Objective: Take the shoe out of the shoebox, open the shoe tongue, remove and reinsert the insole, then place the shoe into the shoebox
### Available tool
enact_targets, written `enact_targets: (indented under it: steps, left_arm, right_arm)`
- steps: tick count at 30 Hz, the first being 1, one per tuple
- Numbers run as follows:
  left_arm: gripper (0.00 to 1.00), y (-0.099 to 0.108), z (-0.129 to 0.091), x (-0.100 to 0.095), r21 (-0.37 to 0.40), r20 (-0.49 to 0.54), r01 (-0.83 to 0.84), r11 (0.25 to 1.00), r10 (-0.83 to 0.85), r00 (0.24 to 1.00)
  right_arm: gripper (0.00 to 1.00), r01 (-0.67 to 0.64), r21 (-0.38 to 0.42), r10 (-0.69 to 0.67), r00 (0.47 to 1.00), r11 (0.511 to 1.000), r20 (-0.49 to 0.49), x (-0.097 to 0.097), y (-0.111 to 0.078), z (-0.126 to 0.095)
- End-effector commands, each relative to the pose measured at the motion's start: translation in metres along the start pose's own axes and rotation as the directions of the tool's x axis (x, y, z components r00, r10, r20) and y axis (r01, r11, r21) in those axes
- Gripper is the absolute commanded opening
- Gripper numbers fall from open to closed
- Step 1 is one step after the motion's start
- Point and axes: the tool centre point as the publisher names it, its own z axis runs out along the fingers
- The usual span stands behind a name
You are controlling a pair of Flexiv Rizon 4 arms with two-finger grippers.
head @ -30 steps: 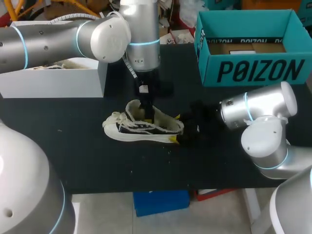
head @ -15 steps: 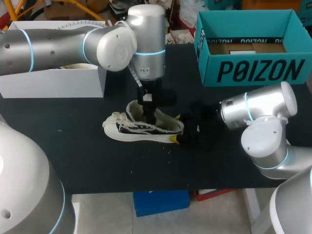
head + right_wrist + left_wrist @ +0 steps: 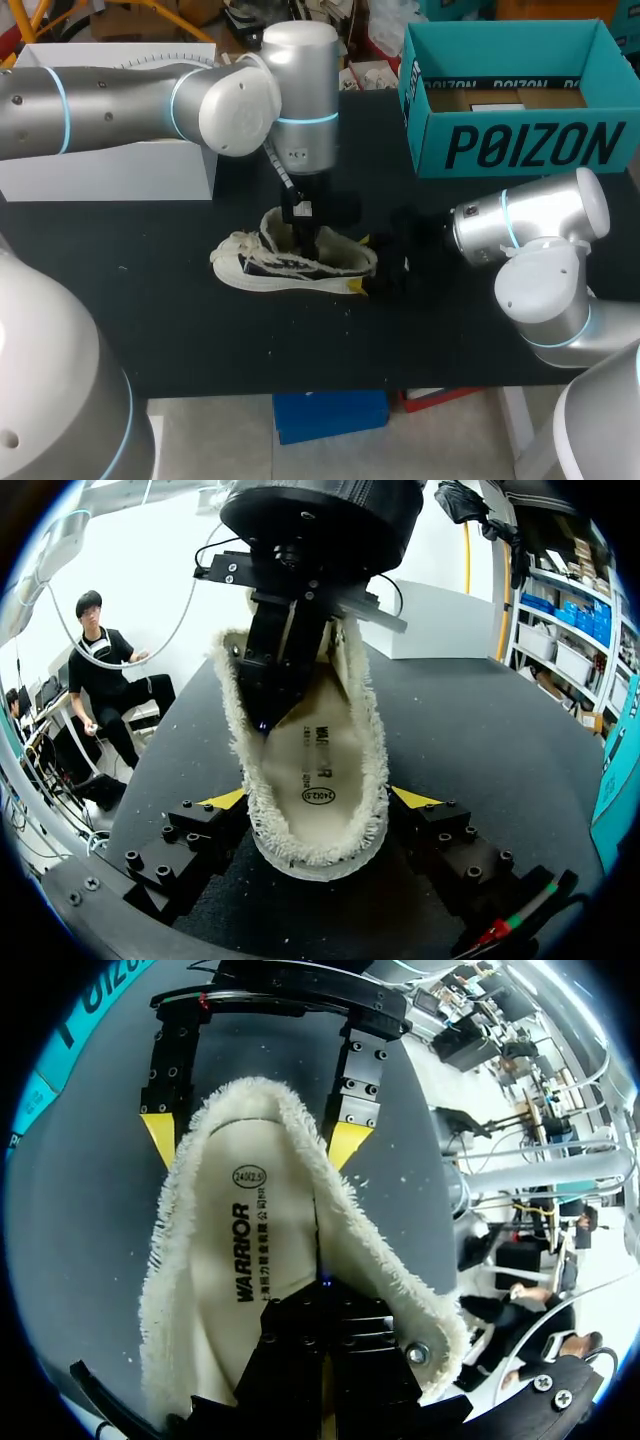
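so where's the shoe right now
In the head view the shoe lies near the middle of the black table, its heel held by the right gripper, with the left gripper down inside its opening.

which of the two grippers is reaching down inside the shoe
The left gripper: it points down from above into the shoe's opening, onto the insole. The right gripper sits outside, clamped on the heel from both sides.

Fleece-lined shoe (image 3: 240,1250) heel between right gripper's (image 3: 250,1140) 2 yellow-tipped fingers (image 3: 347,1146)
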Motion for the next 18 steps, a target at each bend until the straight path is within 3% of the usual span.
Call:
enact_targets:
  steps: [1,9,10,11,15,18]
  left_arm:
    - [0.0,0.0031,0.0112,0.0021,0.013,0.001,0.002,1.0,-0.002,1.0]
    - [0.0,0.0041,0.0142,0.0014,0.022,0.003,0.014,1.0,-0.014,1.0]
    - [0.07,0.0041,0.0133,0.0016,0.023,0.007,0.015,1.0,-0.015,1.0]
    - [0.24,0.0041,0.0123,0.0017,0.023,0.014,0.016,1.0,-0.016,1.0]
    - [0.37,0.0038,0.0102,0.0021,0.016,0.043,0.019,1.0,-0.02,0.999]
    - [0.35,0.0037,0.0101,0.0025,-0.007,0.078,0.031,0.999,-0.03,0.997]
  right_arm:
    - [0.0,-0.002,0.002,0.002,1.0,1.0,0.001,-0.0008,-0.0002,-0.0003]
    - [0.0,-0.002,0.002,0.002,1.0,1.0,0.001,-0.0008,-0.0002,-0.0003]
    - [0.0,-0.002,0.002,0.002,1.0,1.0,0.001,-0.0008,-0.0002,-0.0003]
    - [0.0,-0.002,0.002,0.002,1.0,1.0,0.001,-0.0008,-0.0002,-0.0003]
    - [0.0,-0.002,0.002,0.002,1.0,1.0,0.001,-0.0008,-0.0002,-0.0003]
    - [0.0,-0.002,0.002,0.002,1.0,1.0,0.001,-0.0008,-0.0002,-0.0003]
